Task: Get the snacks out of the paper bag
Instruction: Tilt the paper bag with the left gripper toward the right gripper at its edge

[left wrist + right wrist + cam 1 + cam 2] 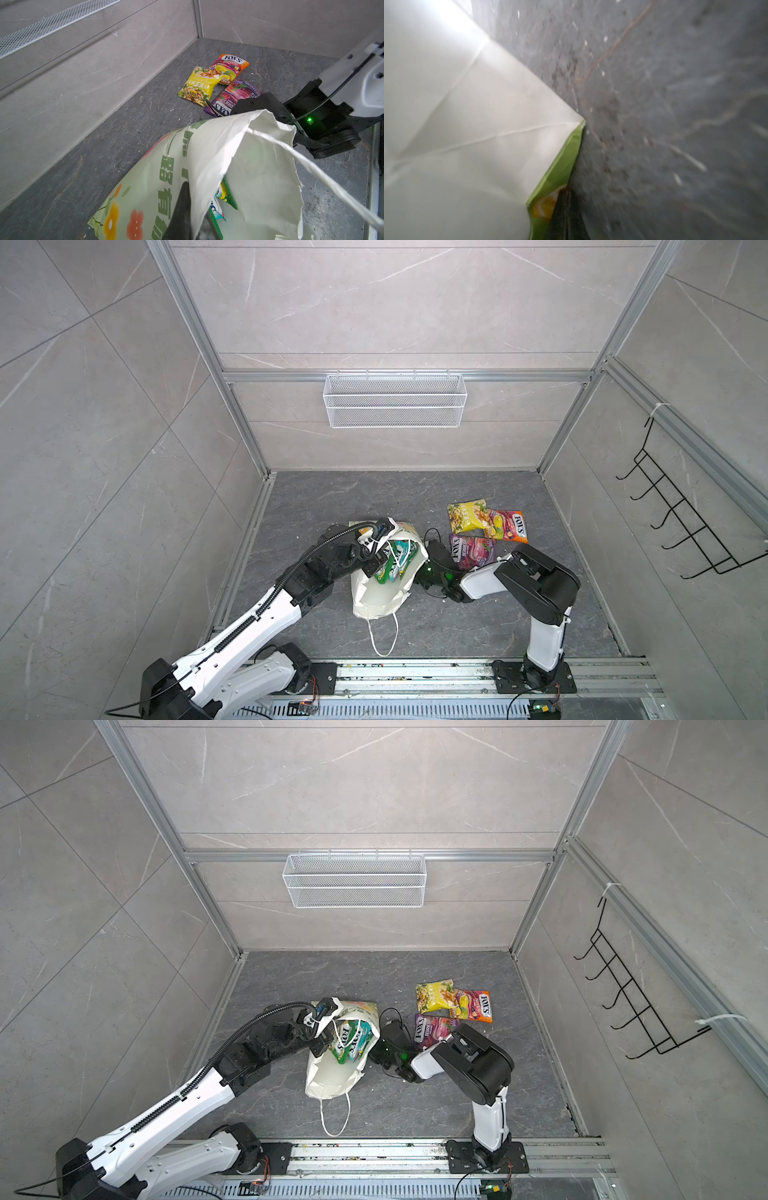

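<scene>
1. Left gripper [371,563]: clenched on the paper bag [380,597] at its left rim.
2. Right gripper [419,573]: clenched on the bag's right side, near the bottom.
3. Bag open on the table [457,614], with the green packet [386,569] and teal packet [405,553] inside.
4. Yellow packet [467,516], orange packet [509,524] and purple packet [473,551] lie to its right.

Far floor [353,497] lies open; paper bag [380,597] and loose packets [505,526] block the middle.

Left fingers [180,208] closed; right fingers [565,212] closed

My paper bag [376,599] looks matt and creased; the snacks [478,551] beside it are glossy plastic; the floor [457,626] under it, matt stone.
</scene>
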Controlling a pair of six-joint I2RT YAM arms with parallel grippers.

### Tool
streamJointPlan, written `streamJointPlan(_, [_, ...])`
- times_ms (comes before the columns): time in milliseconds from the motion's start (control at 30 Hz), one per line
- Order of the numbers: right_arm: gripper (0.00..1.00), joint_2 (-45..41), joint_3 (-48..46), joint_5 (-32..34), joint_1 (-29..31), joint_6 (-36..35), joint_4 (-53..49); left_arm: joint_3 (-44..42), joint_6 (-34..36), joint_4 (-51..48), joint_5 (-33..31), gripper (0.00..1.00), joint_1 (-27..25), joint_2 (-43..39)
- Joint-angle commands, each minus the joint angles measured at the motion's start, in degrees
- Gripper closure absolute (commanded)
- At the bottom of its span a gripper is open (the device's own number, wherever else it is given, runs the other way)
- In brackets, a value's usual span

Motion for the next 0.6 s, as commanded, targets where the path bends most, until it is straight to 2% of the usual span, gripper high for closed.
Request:
streamJointPlan(0, [1.00, 4.67, 2.42, 3.59, 0.01, 5.34, 4.26, 0.29, -1.50, 5.47, 0.55, 1.00, -0.34, -0.52])
streamJointPlan(267, [1.00, 12.27, 14.14, 3.29, -2.87, 3.32, 2.08, -0.05, -6.11, 10.05, -16.54, 1.00, 0.32, 4.41])
streamJointPlan(333, [1.00, 13.45, 18.69, 1.13, -4.69, 1.45, 0.40, -0.24, -8.06, 11.23, -16.44, 1.00, 2.37, 6.12])
streamJointPlan(433, [1.00, 12.49, 23.80, 0.60, -7.39, -2.99, -4.40, 1.42, -13.89, 10.70, -11.55, 1.00, 7.61, 9.47])
streamJointPlan(567, [1.00, 7.72, 25.79, -0.07, -11.46, -8.69, -10.70, 2.43, -16.02, 13.56, -11.58, 1.00, 8.09, 12.24])
